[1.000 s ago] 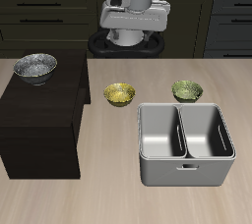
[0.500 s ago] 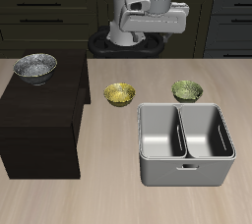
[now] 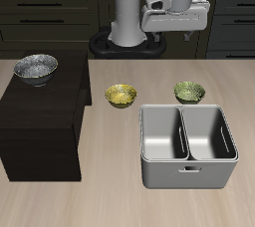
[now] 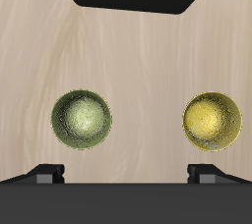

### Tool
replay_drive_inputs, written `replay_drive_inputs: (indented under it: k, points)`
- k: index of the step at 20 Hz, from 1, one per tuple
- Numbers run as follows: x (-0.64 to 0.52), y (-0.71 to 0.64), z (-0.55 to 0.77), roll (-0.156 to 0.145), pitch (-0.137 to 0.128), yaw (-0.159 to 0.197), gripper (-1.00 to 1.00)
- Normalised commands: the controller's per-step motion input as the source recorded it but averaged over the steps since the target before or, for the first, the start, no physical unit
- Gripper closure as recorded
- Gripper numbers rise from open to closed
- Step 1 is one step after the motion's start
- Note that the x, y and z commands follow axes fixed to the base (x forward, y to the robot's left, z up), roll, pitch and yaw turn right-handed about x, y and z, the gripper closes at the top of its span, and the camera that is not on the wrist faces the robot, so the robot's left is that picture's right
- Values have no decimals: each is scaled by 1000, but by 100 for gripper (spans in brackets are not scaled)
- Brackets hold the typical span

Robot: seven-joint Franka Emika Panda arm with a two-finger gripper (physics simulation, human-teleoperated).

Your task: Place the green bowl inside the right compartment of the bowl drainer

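The light wooden bench [image 3: 60, 201] carries a green bowl [image 3: 189, 92] and a yellow bowl [image 3: 122, 96], well apart. Nearer the front edge stands the grey bowl drainer [image 3: 189, 175], just beside the green bowl. A dark cabinet [image 3: 40, 121] also stands on the bench.

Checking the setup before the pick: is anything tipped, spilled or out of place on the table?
Nothing stands out. The green bowl and yellow bowl sit upright on the table, the silver bowl upright on the dark cabinet, and the bowl drainer sits square, both wells empty.
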Motion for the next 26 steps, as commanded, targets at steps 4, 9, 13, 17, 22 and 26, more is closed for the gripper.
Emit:
replay_drive_inputs:
  k: [4, 9, 13, 17, 22, 26]
  points:
    - [-16, 296, -75, 19, 14, -9, -100]
    - [-15, 140, -35, 12, -5, -13, -100]
    - [-107, -60, -181, -28, -56, 2, -100]
    - [5, -4, -200, 2, 26, -19, -100]
    - [1, -22, -208, -44, -48, 2, -100]
    - [65, 57, -348, -17, -5, 13, -100]
